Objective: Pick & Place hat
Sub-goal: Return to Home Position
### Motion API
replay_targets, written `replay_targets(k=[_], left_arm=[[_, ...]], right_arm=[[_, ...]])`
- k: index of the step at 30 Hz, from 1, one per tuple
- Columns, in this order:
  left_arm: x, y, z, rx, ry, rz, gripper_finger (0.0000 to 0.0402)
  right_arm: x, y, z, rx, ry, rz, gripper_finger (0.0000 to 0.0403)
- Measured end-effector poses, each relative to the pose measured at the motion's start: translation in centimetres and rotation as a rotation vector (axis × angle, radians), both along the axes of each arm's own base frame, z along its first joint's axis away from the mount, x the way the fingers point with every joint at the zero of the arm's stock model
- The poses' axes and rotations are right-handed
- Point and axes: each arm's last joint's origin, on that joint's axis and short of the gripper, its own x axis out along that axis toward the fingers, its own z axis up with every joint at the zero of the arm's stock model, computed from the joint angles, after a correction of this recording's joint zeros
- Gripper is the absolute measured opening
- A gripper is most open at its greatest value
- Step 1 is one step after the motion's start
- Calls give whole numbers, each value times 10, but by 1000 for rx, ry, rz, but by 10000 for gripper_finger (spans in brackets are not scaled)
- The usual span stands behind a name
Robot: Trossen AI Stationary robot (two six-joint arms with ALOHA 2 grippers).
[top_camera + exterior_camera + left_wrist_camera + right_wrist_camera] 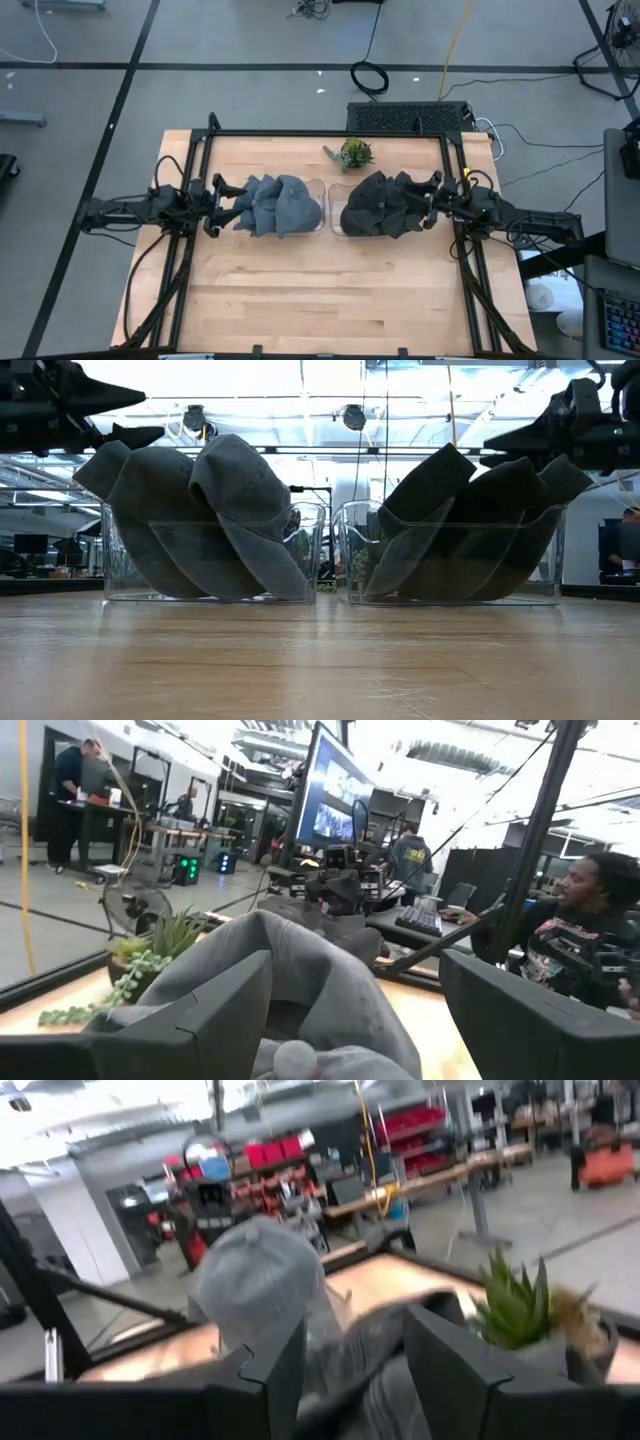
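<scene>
Two clear bins stand side by side in the middle of the table. The left bin (312,555) holds several grey caps (280,205) (205,510), piled above its rim. The right bin (345,555) holds several dark caps (382,205) (470,520). My left gripper (226,206) (355,1020) is open at the left end of the grey pile, and a grey cap's crown (300,960) shows between its fingers. My right gripper (432,202) (355,1370) is open at the right end of the dark pile, with a cap (265,1280) in front of it.
A small potted plant (352,153) (520,1310) stands behind the bins near the table's far edge. A black frame (330,133) runs along the table's far and side edges. Bare wood (330,290) lies in front of the bins. People sit and stand in the room beyond.
</scene>
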Motion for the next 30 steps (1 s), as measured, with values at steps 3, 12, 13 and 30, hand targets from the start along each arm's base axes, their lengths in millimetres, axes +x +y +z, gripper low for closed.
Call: replay_targets(k=[3, 12, 13, 30], left_arm=[[0, 0, 0, 7, 3, 9, 294], [1, 2, -12, -7, 121, 67, 294], [2, 2, -14, -15, 144, 71, 294], [2, 2, -14, -135, 133, 44, 294]], right_arm=[[0, 0, -6, 30, 53, 1, 155], [1, 0, -11, 57, 104, 7, 155], [2, 0, -11, 59, 107, 7, 155], [2, 0, -10, 71, 90, 8, 155]])
